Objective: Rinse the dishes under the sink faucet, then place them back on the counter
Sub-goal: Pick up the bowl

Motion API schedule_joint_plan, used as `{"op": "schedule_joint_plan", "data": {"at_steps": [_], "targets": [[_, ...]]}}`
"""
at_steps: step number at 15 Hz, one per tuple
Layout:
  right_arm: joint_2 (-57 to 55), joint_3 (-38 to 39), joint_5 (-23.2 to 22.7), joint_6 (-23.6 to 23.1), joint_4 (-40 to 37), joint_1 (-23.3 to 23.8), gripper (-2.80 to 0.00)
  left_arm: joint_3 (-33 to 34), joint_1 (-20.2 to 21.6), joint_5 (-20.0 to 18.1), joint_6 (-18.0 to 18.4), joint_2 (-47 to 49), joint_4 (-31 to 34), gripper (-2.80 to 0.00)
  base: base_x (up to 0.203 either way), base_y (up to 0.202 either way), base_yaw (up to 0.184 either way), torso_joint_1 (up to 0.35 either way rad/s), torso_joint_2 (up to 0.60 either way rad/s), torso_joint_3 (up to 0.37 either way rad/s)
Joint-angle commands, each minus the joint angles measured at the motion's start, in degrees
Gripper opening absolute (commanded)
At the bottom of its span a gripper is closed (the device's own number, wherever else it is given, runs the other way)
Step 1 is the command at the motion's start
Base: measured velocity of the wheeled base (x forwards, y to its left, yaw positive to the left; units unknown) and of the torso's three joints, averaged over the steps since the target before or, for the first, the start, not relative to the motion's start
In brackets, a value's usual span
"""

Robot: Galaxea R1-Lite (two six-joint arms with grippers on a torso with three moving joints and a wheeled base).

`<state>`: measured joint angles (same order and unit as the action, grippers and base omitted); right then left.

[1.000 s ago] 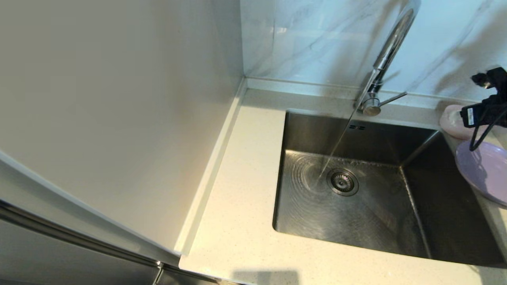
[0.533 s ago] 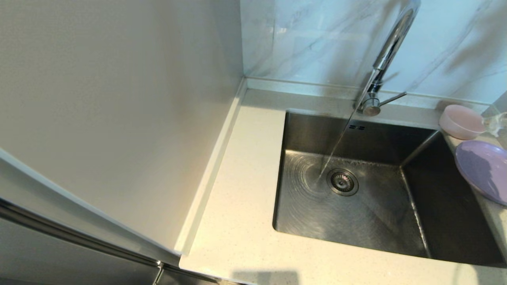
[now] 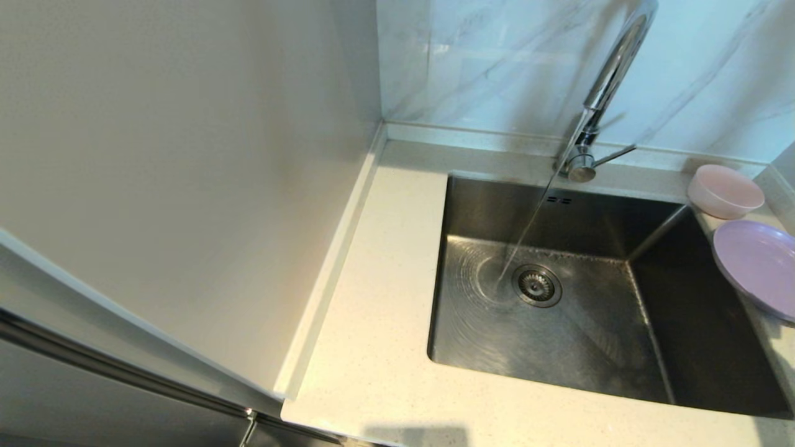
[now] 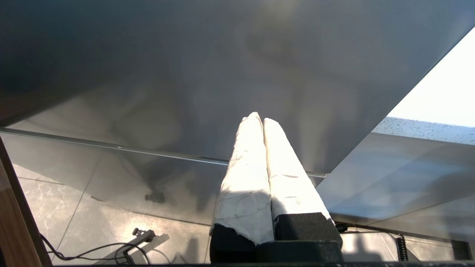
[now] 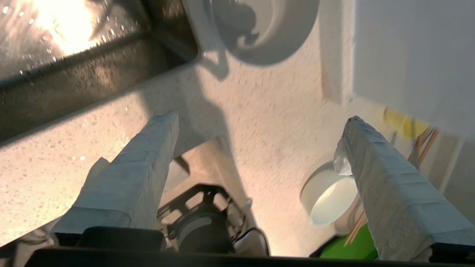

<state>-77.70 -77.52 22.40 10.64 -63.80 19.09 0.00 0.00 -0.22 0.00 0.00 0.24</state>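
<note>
The pale pink bowl (image 3: 725,190) stands on the cream counter (image 3: 385,347) at the sink's far right corner. Just in front of it lies the lilac plate (image 3: 754,266), its edge overhanging the steel sink (image 3: 559,335). Water runs from the chrome faucet (image 3: 605,81) down beside the drain. Neither gripper shows in the head view. In the right wrist view my right gripper (image 5: 259,118) is open and empty above the counter (image 5: 274,111), with the plate (image 5: 263,29) beyond its fingertips. My left gripper (image 4: 258,118) is shut and empty, parked low beside a steel panel.
A tall pale panel (image 3: 186,155) walls off the counter's left side. Marble tiles (image 3: 484,62) rise behind the sink. Right of the gripper are a white wall (image 5: 408,48), a white cup (image 5: 330,200), wooden sticks and something green (image 5: 345,248). Part of the robot base (image 5: 207,218) shows below the counter edge.
My right gripper, beside the bowl a second ago, has pulled away to the right and left the head view. The bowl now shows whole. Bowl and plate have stayed put.
</note>
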Motion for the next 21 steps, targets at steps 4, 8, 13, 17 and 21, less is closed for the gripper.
{"op": "schedule_joint_plan", "data": {"at_steps": [4,8,13,17,21], "targets": [[-4.74,9.74,-2.75,4.75,7.39,-0.04,0.0,0.0,0.0,0.04,0.0,0.0,0.02,-2.8,0.0,0.0,0.0,0.0,0.0,0.0],[-9.22,10.49,-8.24,4.08,15.11,4.36,0.0,0.0,0.0,0.04,0.0,0.0,0.02,-2.8,0.0,0.0,0.0,0.0,0.0,0.0],[-13.41,16.39,-11.37,-2.11,29.56,12.31,0.0,0.0,0.0,0.03,0.0,0.0,0.02,-2.8,0.0,0.0,0.0,0.0,0.0,0.0],[-16.12,16.53,-11.67,-2.56,30.37,13.78,0.0,0.0,0.0,0.04,0.0,0.0,0.02,-2.8,0.0,0.0,0.0,0.0,0.0,0.0],[-17.31,18.04,-11.67,-5.11,32.95,13.78,-2.8,0.0,0.0,0.04,0.0,0.0,0.02,-2.8,0.0,0.0,0.0,0.0,0.0,0.0]]}}
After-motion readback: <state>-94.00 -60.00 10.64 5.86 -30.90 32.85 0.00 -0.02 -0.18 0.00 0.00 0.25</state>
